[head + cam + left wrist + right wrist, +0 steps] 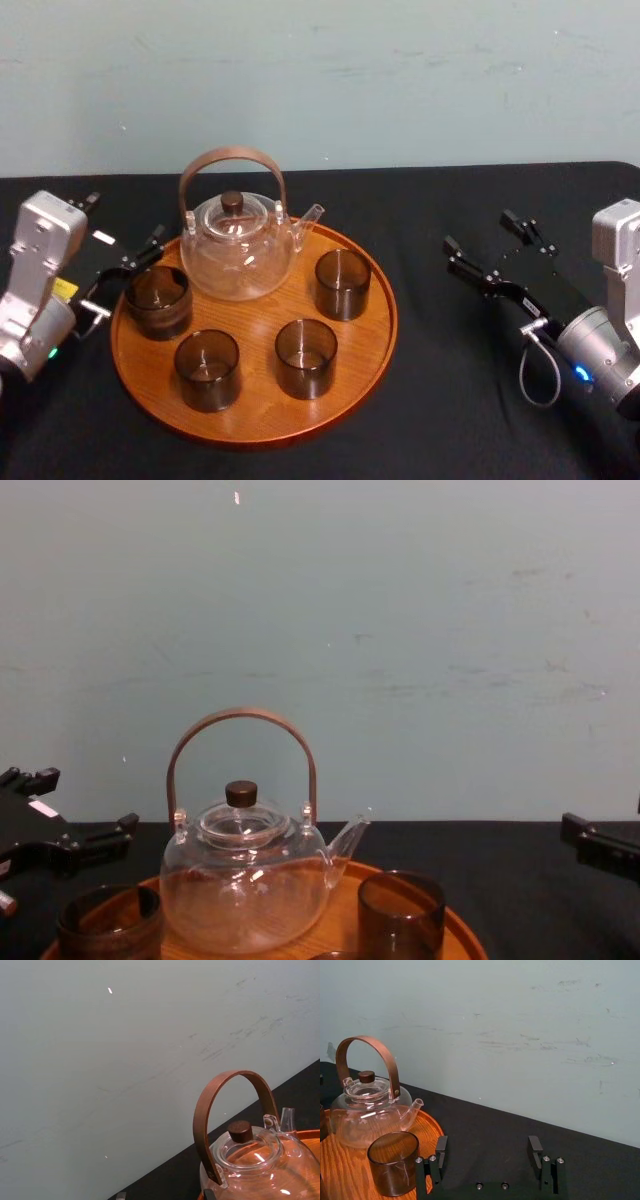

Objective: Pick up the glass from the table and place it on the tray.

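Glass (158, 300) stands upright on the tray (258, 408), at its left edge, next to the teapot (238, 250). Three other glasses (342, 283) share the tray.

Judgement: the glass looks placed, and the step in hand is clearing off.

Left tool (124, 222) hangs just beside the glass, spread wide and holding nothing. The arm comes in from the left, fingers aimed toward the back wall. Best to lift, then draw out leftward, so no finger clips the rim.

Right tool (480, 232) is wide and empty, parked over the desk (450, 400) well right of the tray.
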{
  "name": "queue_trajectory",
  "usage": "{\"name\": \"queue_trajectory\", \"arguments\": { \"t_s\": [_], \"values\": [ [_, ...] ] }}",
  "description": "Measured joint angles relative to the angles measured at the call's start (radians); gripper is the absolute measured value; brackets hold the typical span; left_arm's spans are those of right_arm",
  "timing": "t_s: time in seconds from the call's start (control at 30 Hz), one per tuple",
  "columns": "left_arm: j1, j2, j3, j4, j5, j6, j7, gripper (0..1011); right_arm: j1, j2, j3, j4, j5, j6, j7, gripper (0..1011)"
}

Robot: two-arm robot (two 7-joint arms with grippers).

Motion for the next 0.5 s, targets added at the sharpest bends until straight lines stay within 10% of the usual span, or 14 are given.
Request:
{"name": "queue_trajectory", "arguments": {
  "t_s": [0.5],
  "values": [
    [0.000, 0.000, 0.000, 0.000, 0.000, 0.000, 0.000, 1001, -0.002, 0.005, -0.002, -0.005, 0.003, 0.000, 0.003, 1002]
  ]
}}
